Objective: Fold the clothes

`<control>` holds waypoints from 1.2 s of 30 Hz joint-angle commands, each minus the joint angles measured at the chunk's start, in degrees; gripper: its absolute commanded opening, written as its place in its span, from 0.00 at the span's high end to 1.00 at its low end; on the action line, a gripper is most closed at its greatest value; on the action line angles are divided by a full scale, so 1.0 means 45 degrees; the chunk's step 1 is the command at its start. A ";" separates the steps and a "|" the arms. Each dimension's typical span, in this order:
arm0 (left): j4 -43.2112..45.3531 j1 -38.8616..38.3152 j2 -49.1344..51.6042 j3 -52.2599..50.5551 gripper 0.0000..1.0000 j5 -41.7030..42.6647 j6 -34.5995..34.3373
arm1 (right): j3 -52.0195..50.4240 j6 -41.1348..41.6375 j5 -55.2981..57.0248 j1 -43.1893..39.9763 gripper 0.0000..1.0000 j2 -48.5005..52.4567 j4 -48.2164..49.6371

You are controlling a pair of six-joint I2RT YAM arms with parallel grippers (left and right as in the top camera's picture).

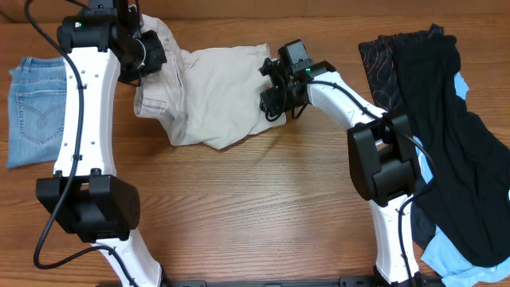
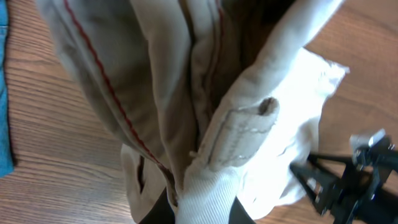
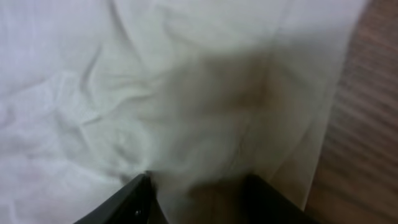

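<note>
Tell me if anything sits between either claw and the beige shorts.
Nothing visible does. The left claw pinches the shorts at the bunched waistband; the right claw rests directly on the fabric at their other end.

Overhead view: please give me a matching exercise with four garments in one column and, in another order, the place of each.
1. cream shorts
2. denim jeans
3. black garment
4. sky-blue garment

A. left edge of the table
B. near right corner, under darker cloth
C. far middle, crumpled
D. right side, on top of the pile

Pairs: 1-C, 2-A, 3-D, 4-B.
</note>
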 commanded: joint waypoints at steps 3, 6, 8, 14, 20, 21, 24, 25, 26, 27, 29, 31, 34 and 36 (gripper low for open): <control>0.0359 0.0763 0.0010 0.0243 0.87 -0.0029 -0.0612 | -0.0219 0.0442 -0.0223 0.1112 0.52 0.0228 -0.1205; 0.0461 0.0971 0.0010 0.0243 0.86 0.0699 -0.0617 | -0.0214 0.0724 -0.0219 0.1797 0.52 0.0228 -0.1239; 0.0656 0.0986 0.0010 0.0243 0.84 0.1661 -0.0627 | -0.0214 0.0719 -0.0160 0.2288 0.52 0.0228 -0.1127; 0.0933 0.0364 0.0015 0.0243 0.81 0.2565 -0.0899 | -0.0214 0.0811 0.0073 0.2973 0.52 0.0228 -0.1307; 0.0398 -0.0695 0.0039 0.0238 0.76 0.1651 -0.0831 | -0.0214 0.1103 0.0112 0.3007 0.51 0.0228 -0.1355; 0.0199 -0.0889 0.0049 0.0238 0.74 0.1151 -0.0831 | -0.0214 0.1103 0.0117 0.3007 0.51 0.0228 -0.1360; -0.0238 -0.1370 0.0204 0.0238 0.72 0.0092 -0.0826 | -0.0214 0.1103 0.0117 0.3007 0.52 0.0228 -0.1384; -0.0350 -0.1520 0.0316 0.0238 0.72 -0.0097 -0.0821 | -0.0214 0.1103 0.0121 0.3007 0.52 0.0228 -0.1384; -0.0403 -0.1622 0.0418 0.0238 0.72 -0.0112 -0.0816 | -0.0214 0.1103 0.0117 0.3007 0.52 0.0228 -0.1384; -0.0447 -0.1705 0.0520 0.0238 0.72 -0.0097 -0.0831 | -0.0214 0.1103 0.0117 0.3007 0.52 0.0228 -0.1384; -0.0437 -0.1894 0.0772 0.0238 0.73 -0.0092 -0.0840 | -0.0214 0.1103 0.0117 0.3007 0.52 0.0228 -0.1394; -0.0442 -0.2016 0.0962 0.0238 0.73 -0.0092 -0.0840 | -0.0214 0.1103 0.0117 0.3007 0.52 0.0228 -0.1443; -0.0457 -0.2025 0.1073 0.0238 0.73 -0.0102 -0.0831 | -0.0214 0.1103 0.0117 0.3007 0.51 0.0228 -0.1481; -0.0447 -0.1991 0.1073 0.0238 0.73 -0.0228 -0.0811 | -0.0214 0.1103 0.0121 0.3007 0.52 0.0228 -0.1481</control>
